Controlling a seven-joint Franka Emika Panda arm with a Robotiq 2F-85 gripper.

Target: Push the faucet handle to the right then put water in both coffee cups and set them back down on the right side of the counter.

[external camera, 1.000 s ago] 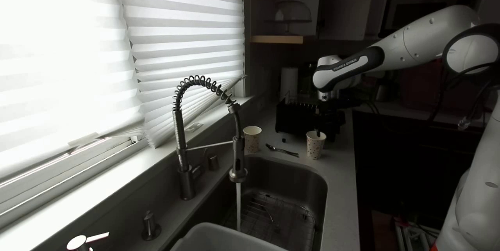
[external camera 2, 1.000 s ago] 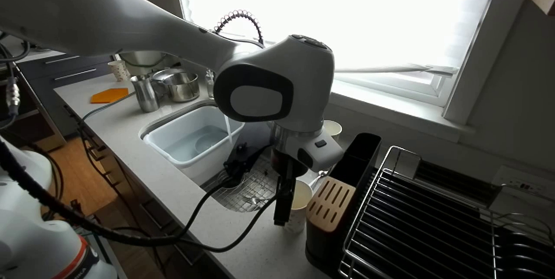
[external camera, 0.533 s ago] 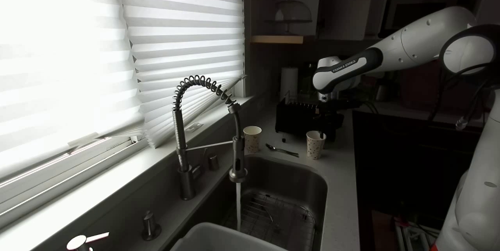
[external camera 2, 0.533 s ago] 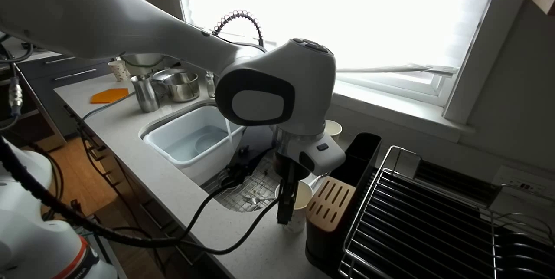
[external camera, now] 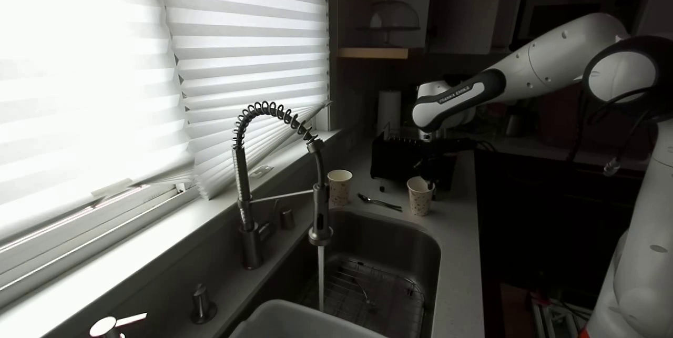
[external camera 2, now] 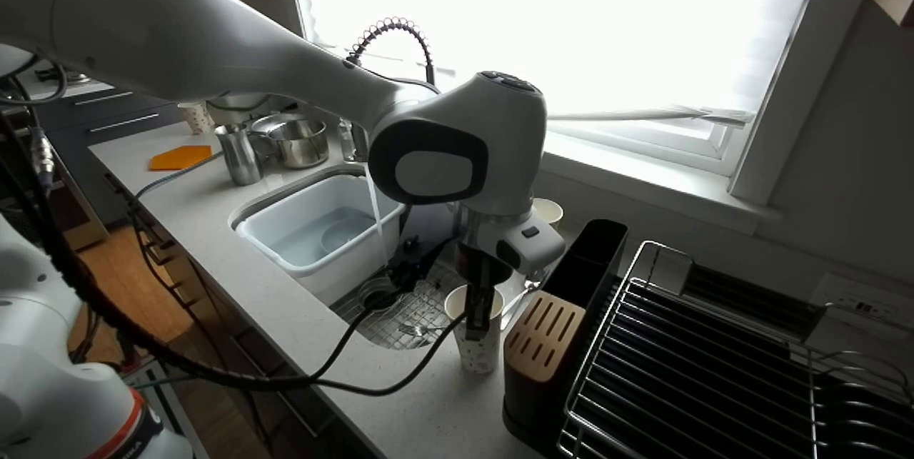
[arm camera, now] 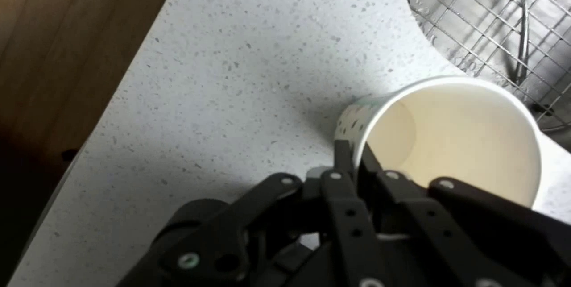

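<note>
My gripper (arm camera: pixel 355 157) is shut on the rim of the nearer speckled coffee cup (arm camera: pixel 468 131), one finger inside and one outside its wall. That cup looks almost upright; whether its base touches the counter (arm camera: pixel 250 77) cannot be told. Its inside shows no clear water level. A second coffee cup (external camera: pixel 339 191) stands by the wall behind the sink corner, partly behind my arm in an exterior view (external camera 2: pixel 548 210). Water (external camera: pixel 321 277) runs from the faucet (external camera: pixel 320 217) in a thin stream, visible in both exterior views. The faucet handle (external camera: pixel 265 231) is small and dim at the base.
A white tub (external camera 2: pixel 321 270) with water sits in the sink beside a wire grid (arm camera: pixel 473 23). A black utensil holder (external camera 2: pixel 546 334) and a dish rack (external camera 2: pixel 700 345) stand close by the held cup. Spoons (external camera: pixel 378 203) lie between the cups. Pots (external camera 2: pixel 300 141) occupy the far counter.
My gripper has closed on the nearer cup's rim. Gripper and cup have shifted slightly toward the sink. The water keeps running and the second cup has stayed put.
</note>
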